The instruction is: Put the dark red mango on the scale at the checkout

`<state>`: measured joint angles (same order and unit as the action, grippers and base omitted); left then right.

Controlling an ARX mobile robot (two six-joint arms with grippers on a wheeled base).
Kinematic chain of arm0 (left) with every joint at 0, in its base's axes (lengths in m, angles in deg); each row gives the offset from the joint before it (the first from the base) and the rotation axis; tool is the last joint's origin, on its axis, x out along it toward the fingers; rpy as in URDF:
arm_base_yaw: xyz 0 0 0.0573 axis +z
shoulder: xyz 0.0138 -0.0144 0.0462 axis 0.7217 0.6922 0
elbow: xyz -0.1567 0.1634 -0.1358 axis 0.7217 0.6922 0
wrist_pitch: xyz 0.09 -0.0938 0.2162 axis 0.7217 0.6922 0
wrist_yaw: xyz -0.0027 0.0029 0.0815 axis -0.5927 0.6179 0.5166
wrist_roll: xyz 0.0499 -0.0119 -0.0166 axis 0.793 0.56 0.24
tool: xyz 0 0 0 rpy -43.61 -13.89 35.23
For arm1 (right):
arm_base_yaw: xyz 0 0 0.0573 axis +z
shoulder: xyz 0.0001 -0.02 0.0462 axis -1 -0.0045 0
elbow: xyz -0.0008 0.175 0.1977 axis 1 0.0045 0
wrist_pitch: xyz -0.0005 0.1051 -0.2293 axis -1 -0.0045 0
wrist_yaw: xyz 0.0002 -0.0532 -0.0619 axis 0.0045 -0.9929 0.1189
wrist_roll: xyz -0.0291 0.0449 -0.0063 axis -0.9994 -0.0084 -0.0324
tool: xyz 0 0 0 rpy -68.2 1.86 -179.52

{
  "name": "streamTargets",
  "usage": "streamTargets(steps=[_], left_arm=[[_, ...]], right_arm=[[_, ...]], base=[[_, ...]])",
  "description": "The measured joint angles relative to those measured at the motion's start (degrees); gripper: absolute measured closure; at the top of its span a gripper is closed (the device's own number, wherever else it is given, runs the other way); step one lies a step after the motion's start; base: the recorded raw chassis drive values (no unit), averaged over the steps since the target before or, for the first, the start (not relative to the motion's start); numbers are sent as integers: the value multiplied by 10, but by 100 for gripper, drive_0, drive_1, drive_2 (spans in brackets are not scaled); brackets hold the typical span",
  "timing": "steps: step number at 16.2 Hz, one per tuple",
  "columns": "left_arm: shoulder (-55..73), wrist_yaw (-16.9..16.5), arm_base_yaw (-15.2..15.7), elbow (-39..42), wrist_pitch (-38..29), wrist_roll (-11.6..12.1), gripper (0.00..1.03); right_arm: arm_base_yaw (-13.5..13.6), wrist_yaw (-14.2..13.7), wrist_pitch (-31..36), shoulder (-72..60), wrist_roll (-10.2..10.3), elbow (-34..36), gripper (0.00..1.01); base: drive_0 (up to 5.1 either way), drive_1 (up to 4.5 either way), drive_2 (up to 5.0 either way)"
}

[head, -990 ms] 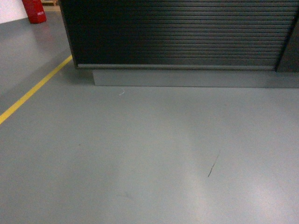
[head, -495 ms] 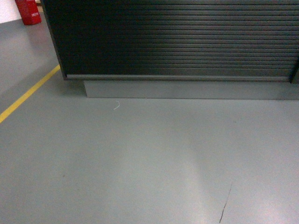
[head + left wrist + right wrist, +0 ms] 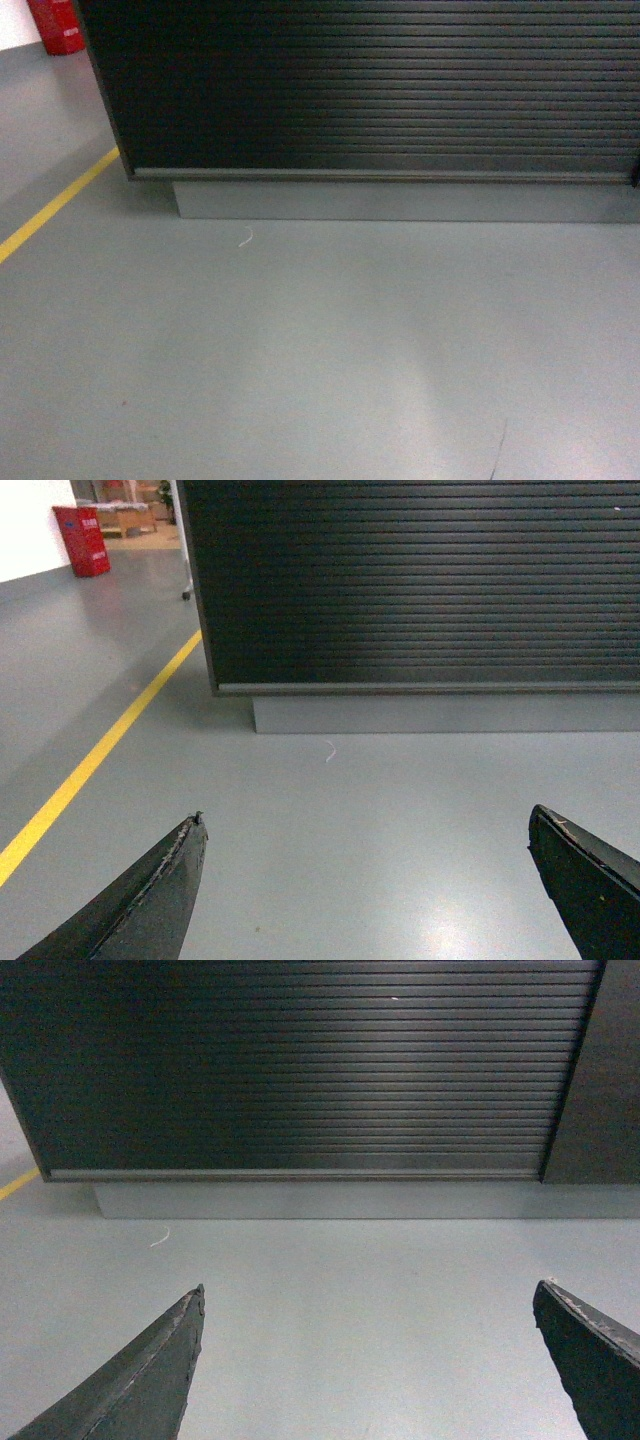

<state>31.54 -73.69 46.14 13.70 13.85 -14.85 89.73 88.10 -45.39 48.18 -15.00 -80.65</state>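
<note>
Both my pincers, left (image 3: 365, 880) and right (image 3: 368, 1360), are spread apart, empty. Checkout (image 3: 380, 90) ahead; mango, scale unseen. Approach squarely, stop short of its panel.

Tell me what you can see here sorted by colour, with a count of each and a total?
Black: 3, the ribbed checkout front, the open left gripper and the open right gripper
Red: 1, a red container far left
Yellow: 1, a floor line
White: 1, a small scrap on the floor
Total: 6. No mango or scale shows.
</note>
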Motion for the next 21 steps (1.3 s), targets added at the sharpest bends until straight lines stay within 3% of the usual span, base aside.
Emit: streamTargets(steps=[21], left_arm=[[0,-1,0,0,0,0,5]], right_arm=[[0,0,0,0,0,0,3]], base=[[0,432,-432]])
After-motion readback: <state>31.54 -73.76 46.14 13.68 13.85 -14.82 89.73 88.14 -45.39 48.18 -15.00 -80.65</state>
